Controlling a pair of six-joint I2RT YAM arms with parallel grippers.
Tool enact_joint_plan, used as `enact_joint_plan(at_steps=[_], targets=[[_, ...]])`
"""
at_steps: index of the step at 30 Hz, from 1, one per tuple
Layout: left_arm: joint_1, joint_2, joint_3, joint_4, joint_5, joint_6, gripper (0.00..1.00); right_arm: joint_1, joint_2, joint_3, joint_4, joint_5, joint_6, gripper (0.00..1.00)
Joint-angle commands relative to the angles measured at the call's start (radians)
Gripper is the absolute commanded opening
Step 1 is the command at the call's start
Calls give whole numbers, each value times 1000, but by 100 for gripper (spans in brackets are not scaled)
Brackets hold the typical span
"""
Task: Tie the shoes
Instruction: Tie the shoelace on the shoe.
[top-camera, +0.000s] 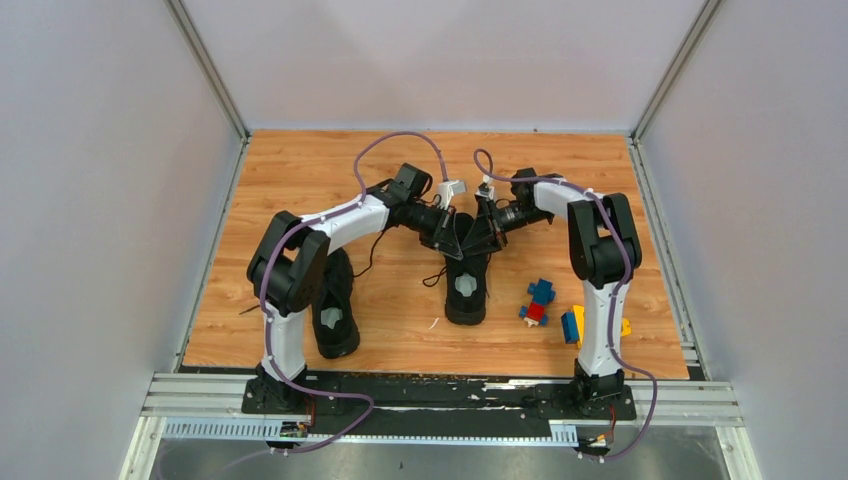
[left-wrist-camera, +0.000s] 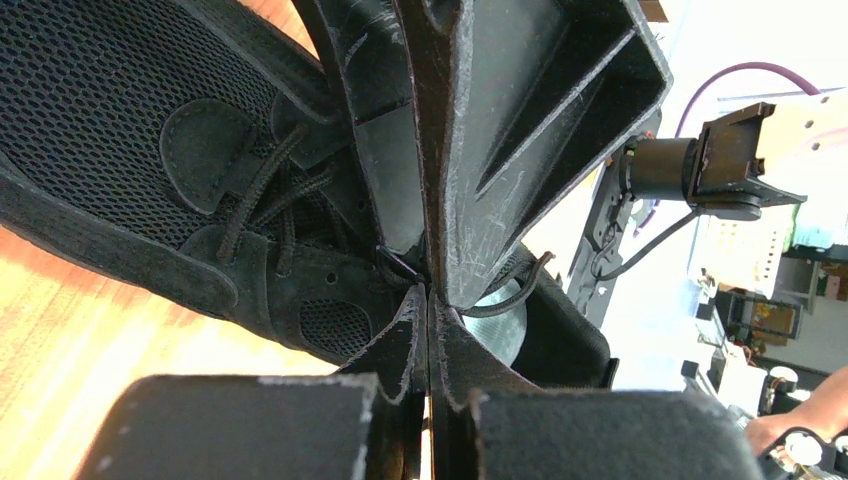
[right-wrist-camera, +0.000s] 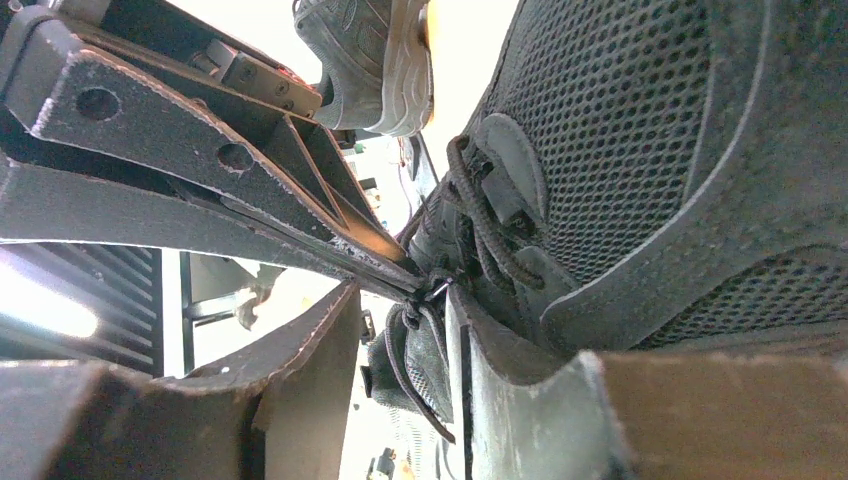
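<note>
A wood-grain desk (top-camera: 300, 180) sits inside plain grey walls. Well to the left of both end effectors, one black shoe (top-camera: 336, 315) lies untouched by the left arm's base. The left arm reaches forward and inward, wrist tipped down. Its end effector (left-wrist-camera: 428, 300) is pressed together, and a thin lace (left-wrist-camera: 400, 268) runs into its tips, so it appears to pinch that strand. Directly beneath it lies the second shoe (top-camera: 466, 292), heel toward the bases. The right arm mirrors the pose, elbow high, forearm angled inward. Its end effector (right-wrist-camera: 400, 297) stands part spread, with a lace strand hanging between the fingers and touching neither. The two tips nearly meet over the eyelets.

The step in hand looks like passing or crossing the lace. The left should hold its pinch taut and steady. The right should close squarely on the strand close to the left tips before any pull, so no slack slips free. Toy blocks (top-camera: 540, 303) lie near, right of the right end effector.
</note>
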Motion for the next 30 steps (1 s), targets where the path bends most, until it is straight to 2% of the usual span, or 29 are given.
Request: enact_joint_plan(at_steps=[1, 15, 20, 26, 30], targets=[[-1, -58, -7, 90, 1, 1, 0, 33, 35, 26, 13, -12, -7, 39], [-1, -80, -55, 99, 16, 33, 0, 32, 2, 53, 14, 149, -17, 43], [0, -89, -70, 114, 12, 43, 0, 30, -16, 64, 24, 140, -23, 44], [-1, -96, -93, 157, -8, 32, 0, 28, -44, 56, 27, 18, -30, 44], [-1, -81, -101, 181, -28, 34, 0, 30, -69, 45, 26, 7, -30, 43]])
